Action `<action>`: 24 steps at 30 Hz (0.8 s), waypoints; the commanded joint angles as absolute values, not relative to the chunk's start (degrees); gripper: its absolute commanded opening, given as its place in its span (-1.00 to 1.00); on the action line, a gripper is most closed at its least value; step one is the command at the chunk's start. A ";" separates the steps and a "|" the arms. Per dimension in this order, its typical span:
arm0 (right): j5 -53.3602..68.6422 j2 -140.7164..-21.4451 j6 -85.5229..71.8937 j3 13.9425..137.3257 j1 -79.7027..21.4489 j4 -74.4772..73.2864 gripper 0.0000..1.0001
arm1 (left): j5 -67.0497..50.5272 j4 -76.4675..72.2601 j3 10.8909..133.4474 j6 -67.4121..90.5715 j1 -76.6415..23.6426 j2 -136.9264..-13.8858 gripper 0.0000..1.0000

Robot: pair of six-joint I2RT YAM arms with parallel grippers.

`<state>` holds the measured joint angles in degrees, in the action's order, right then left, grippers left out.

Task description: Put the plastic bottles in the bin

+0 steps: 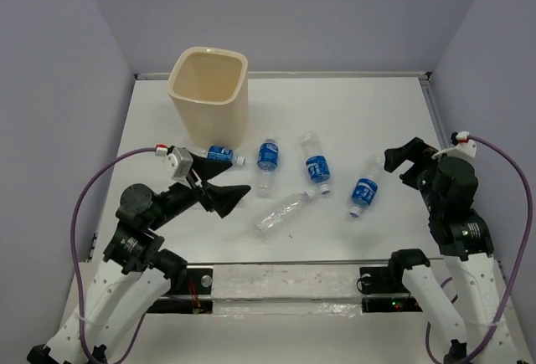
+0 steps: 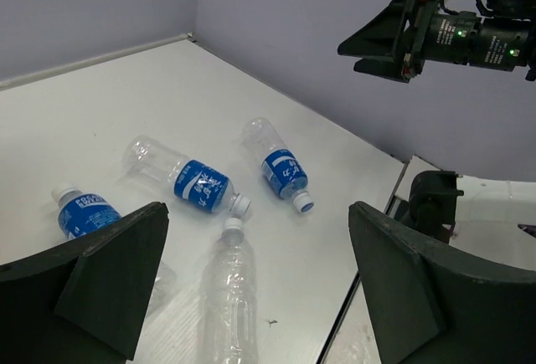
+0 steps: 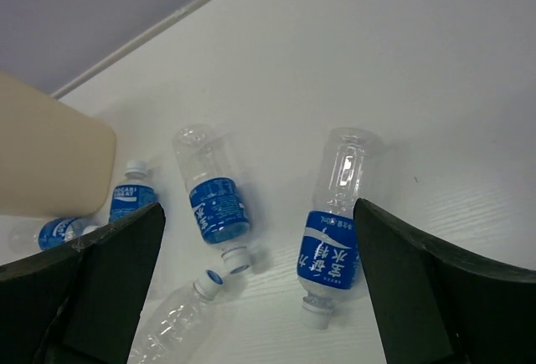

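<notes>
Top: bin [image 1: 209,117] stands far-left. All five bottles [image 1: 267,156] lie loose on table [image 1: 377,105], none in yet. Left gripper [image 1: 224,176] spread wide, empty, by bottle nearest bin [image 1: 222,154], prob. 1st pick, shortest carry. Right gripper [image 1: 402,163] also splayed, empty.
L wrist: unlabeled bottle [image 2: 228,297] lies between fingers.
R wrist: rightmost bottle [image 3: 335,230] just inside right finger, likely its target.

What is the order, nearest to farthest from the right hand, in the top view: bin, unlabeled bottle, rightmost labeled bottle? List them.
1. Rightmost labeled bottle, lying just left of the right hand.
2. Unlabeled bottle, in the middle, toward the near edge.
3. Bin, standing at the far left.
</notes>
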<state>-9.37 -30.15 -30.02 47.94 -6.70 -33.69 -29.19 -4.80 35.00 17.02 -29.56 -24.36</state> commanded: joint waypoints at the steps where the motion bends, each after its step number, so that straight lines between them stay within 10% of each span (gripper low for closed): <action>1: -13.35 -32.42 -30.32 48.17 -6.33 -35.07 0.99 | -30.32 -5.19 36.91 16.26 -29.88 -25.31 0.98; 24: -13.80 -61.60 -33.84 37.36 -6.33 -18.56 0.99 | -31.55 -2.55 36.91 16.79 -30.32 -32.26 0.98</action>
<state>-14.02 -57.76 -32.56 38.37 -6.72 -26.44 -29.82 -1.85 35.03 16.93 -29.95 -32.58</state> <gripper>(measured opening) 0.995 0.989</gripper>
